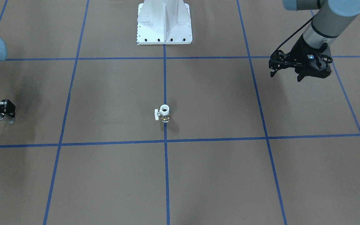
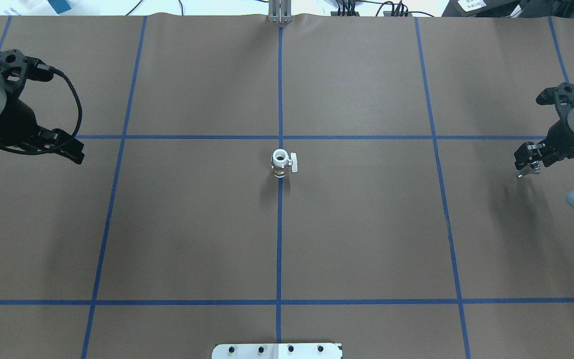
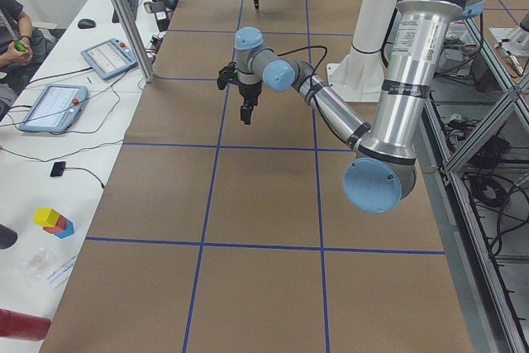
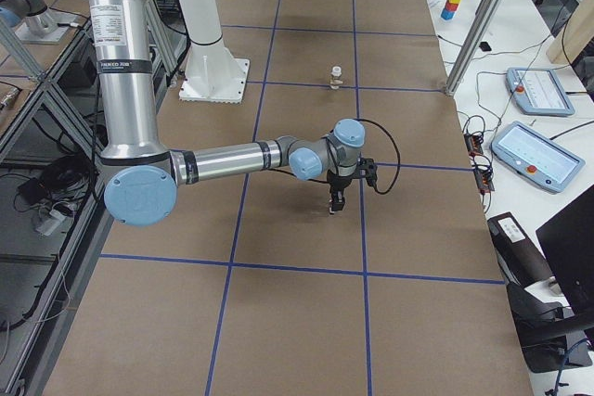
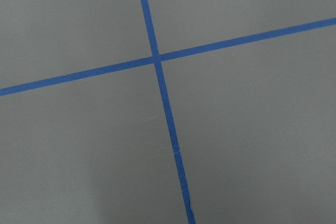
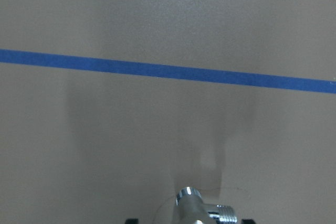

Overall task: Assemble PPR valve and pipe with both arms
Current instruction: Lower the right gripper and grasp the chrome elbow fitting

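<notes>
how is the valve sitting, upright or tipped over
Upright: the PPR valve stands on end, its white ring opening facing up and its handle sticking out sideways.

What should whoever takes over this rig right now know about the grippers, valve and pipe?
Right gripper: closing on the pipe, low over the table at its right end.
Left gripper: open, empty, hovering at the left end.
Valve: upright on the centre tape line, white ring up, not gripped.
Done: right gripper brought to the pipe.
Left: right gripper picks up the pipe, left gripper takes the valve, both arms meet, pipe goes into the valve.
</notes>
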Robot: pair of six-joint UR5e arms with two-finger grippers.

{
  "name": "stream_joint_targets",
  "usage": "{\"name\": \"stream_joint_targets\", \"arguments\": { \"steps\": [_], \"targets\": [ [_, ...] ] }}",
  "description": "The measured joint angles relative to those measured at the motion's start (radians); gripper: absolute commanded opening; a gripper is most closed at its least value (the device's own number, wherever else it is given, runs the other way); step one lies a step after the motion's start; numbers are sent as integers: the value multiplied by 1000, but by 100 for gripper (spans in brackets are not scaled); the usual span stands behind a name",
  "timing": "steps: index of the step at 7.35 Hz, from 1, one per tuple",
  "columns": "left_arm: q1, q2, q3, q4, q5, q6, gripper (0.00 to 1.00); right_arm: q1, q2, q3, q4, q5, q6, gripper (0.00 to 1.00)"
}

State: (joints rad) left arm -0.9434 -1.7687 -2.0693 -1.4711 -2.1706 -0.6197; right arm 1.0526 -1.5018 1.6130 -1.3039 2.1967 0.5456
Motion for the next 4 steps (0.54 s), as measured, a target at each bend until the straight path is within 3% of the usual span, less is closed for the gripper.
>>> {"name": "stream_joint_targets", "arguments": {
  "steps": [4],
  "targets": [
    [0,1,-1,0,-1,0,99,0,0,-6,0,0,0,0]
  ]
}}
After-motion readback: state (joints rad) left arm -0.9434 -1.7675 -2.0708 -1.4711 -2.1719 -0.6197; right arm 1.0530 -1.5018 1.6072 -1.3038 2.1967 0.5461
